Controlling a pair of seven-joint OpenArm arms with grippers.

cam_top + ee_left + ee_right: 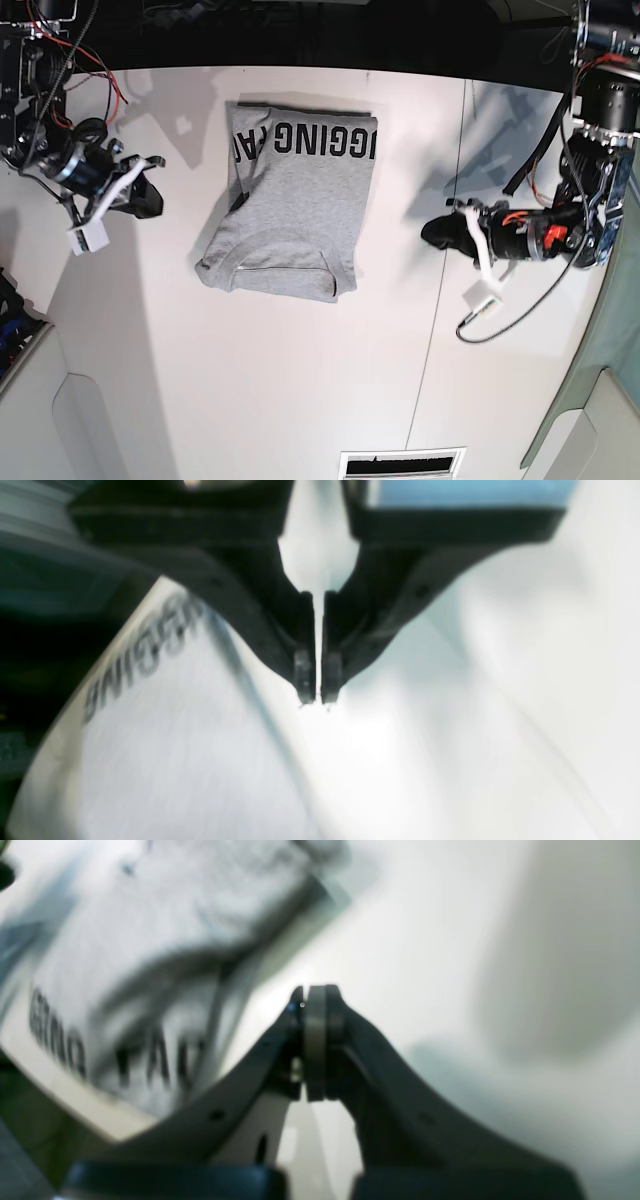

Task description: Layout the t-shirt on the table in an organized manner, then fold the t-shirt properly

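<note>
The grey t-shirt [290, 210] lies folded into a compact rectangle on the white table [250, 380], toward the far middle, with black block letters along its far edge. My left gripper [432, 232] hovers to the shirt's right, clear of it. In the left wrist view that gripper [316, 692] has its fingers drawn together with nothing between them, and the lettered t-shirt [165, 730] lies to its left. My right gripper [152, 200] stays off the shirt's left side. The right gripper [315, 995] is shut and empty above the bare table [440, 965], the t-shirt [150, 940] being blurred at upper left.
A thin dark seam [437, 260] crosses the table under the left arm. A slotted vent [400, 464] sits at the near edge. Green-grey cloth [600, 340] hangs at the right border. Cables and a white tag [483, 297] dangle from the left arm.
</note>
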